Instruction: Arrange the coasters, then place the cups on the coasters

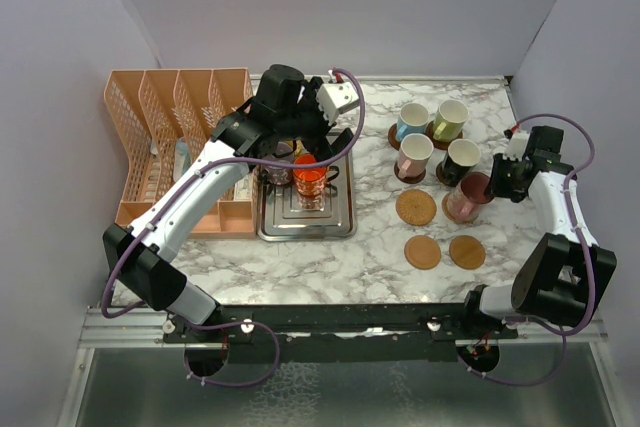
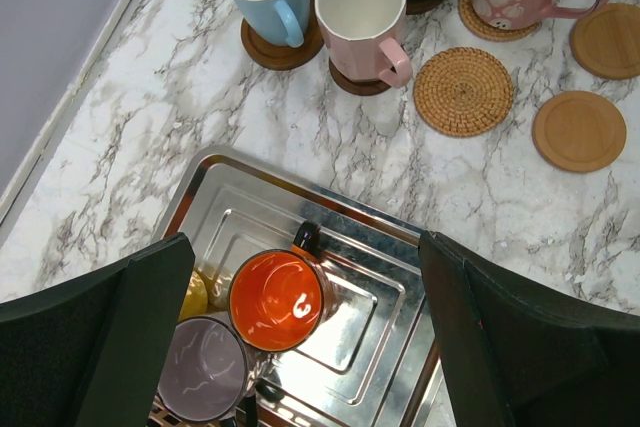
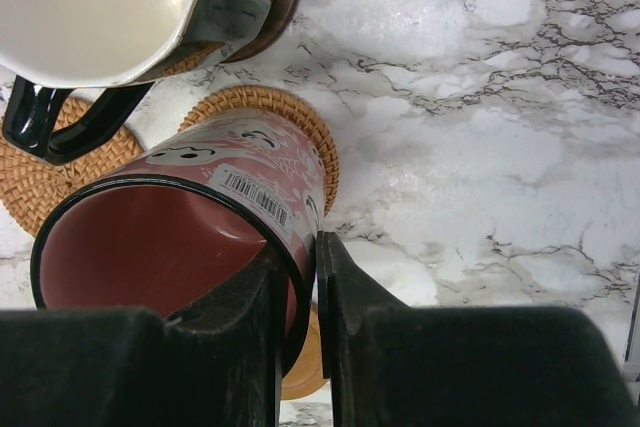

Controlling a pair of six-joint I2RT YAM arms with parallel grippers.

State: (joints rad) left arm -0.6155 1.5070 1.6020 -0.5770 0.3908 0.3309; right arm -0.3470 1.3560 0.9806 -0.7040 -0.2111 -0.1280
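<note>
Marble-patterned bench [image 1: 330,247] between plain pale walls carries all task items.

Top external view
- Four cups stand on coasters at the right rear: light blue cup [image 1: 412,119], yellow-green cup [image 1: 450,119], pink cup [image 1: 413,154] and black cup [image 1: 462,159].
- The ghost-print cup [image 1: 467,197] is at a fifth coaster, just in front of the black cup. The right hand [image 1: 495,187] is at its rim.
- Three coasters lie bare: the woven coaster [image 1: 416,207], the left wooden coaster [image 1: 422,252] and the right wooden coaster [image 1: 467,251].
- The left hand [image 1: 295,147] hangs over the steel tray [image 1: 340,227], which sits just beside an orange rack [image 1: 170,147].

Left wrist view
- The left hand's fingers are spread wide with nothing between them.
- Below them, inside the tray, stand the orange cup [image 2: 277,299], the purple cup [image 2: 203,382] and the yellow cup [image 2: 195,294]. The yellow cup is partly hidden.

Right wrist view
- The right hand is clamped on the wall of the ghost-print cup, with one finger inside the mouth and one outside.
- The cup is over a woven disc. Whether its base is fully seated cannot be told.

Status assessment
- Coaster layout appears complete, with eight discs out on the bench.
- Four cups are placed, and the fifth appears to be at the point of release.
- Three cups are left in the tray, matching the three bare coasters.
- The left hand appears positioned to collect one of them.
</note>
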